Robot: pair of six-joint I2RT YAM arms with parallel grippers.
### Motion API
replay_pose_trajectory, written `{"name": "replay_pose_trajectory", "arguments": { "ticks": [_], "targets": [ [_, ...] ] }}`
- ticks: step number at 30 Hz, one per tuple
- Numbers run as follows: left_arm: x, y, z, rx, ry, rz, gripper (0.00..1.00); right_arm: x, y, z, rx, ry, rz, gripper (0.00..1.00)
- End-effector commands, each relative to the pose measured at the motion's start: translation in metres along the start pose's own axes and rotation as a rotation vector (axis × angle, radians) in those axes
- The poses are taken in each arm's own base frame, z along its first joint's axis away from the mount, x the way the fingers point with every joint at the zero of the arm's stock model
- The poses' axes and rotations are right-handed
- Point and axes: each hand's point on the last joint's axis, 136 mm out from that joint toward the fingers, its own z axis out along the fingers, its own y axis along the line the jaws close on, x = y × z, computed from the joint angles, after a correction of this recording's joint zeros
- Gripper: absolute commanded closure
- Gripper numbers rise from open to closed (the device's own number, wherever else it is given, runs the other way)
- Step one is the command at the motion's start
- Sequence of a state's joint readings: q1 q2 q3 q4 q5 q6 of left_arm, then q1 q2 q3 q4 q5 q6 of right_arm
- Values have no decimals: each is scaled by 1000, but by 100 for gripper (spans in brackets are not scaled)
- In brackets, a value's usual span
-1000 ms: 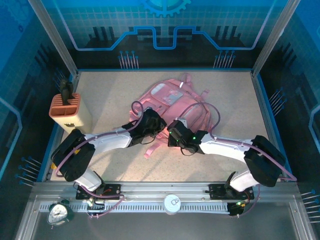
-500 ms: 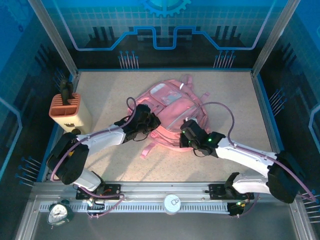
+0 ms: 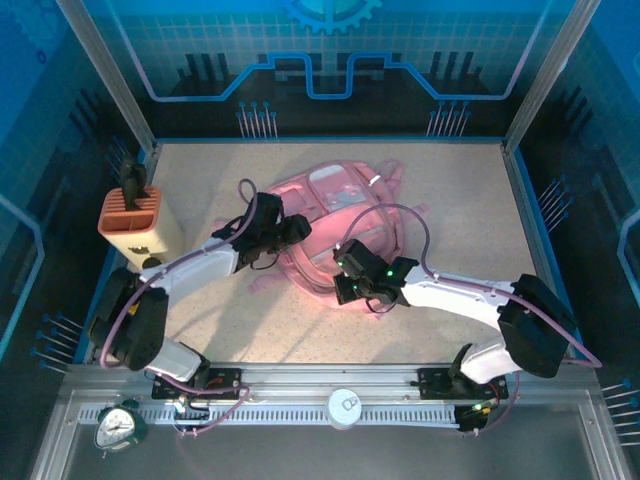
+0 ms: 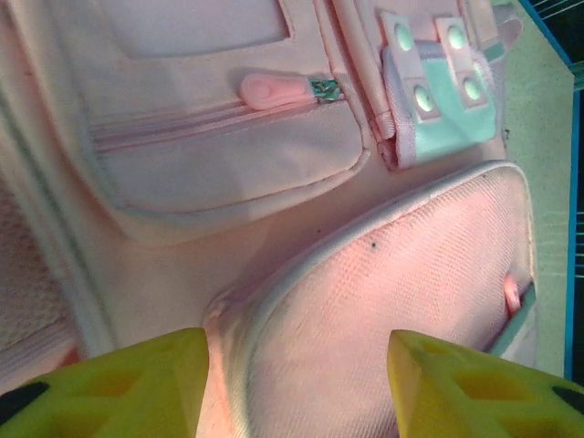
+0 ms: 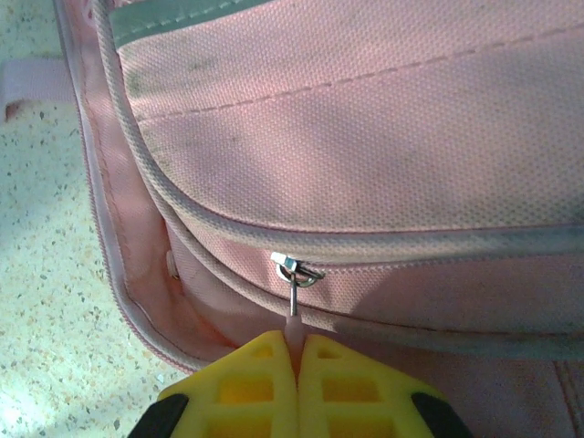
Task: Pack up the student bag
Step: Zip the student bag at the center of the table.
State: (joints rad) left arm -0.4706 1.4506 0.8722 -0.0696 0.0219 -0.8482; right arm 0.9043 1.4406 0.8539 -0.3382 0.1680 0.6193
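The student bag (image 3: 340, 200), a big soft pink backpack, lies on the middle of the table. My left gripper (image 3: 293, 228) is at the bag's left side. In the left wrist view it (image 4: 297, 383) is open, its yellow fingers (image 4: 119, 388) standing wide on either side of a mesh pocket's piped edge on the bag (image 4: 182, 155). My right gripper (image 3: 340, 278) is at the bag's near edge. In the right wrist view it (image 5: 297, 351) is shut on the pink zip pull (image 5: 293, 321) that hangs from a metal slider (image 5: 294, 267) on the bag (image 5: 365, 119).
An orange-and-cream pen holder (image 3: 135, 220) stands at the table's left edge, close to the left arm. A small alarm clock (image 3: 118, 425) and a white round disc (image 3: 345, 408) sit on the rail in front of the arm bases. Blue walls ring the table.
My left gripper has opened and slid up and to the left along the bag. The right gripper, still shut, swung right and then back left, and the bag shifted with it.
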Motion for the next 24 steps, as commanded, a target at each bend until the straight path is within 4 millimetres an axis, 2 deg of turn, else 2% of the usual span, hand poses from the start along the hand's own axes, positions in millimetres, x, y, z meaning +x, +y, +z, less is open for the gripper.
{"name": "replay_pose_trajectory", "arguments": {
  "ticks": [1,5,10,20,24],
  "targets": [
    [16,-1,-22,78,-23,-65,42,8,12,-2,-43,42,-31,100],
    [48,-5,-33,112,-34,-109,37,12,9,2,-37,45,-21,100],
    [79,-12,-28,150,-23,-202,30,13,10,6,-39,54,-22,100],
    [92,-24,8,174,17,-239,46,8,12,2,-37,49,-22,100],
    [92,-25,19,178,14,-258,57,11,9,2,-24,59,-23,100]
  ]
}}
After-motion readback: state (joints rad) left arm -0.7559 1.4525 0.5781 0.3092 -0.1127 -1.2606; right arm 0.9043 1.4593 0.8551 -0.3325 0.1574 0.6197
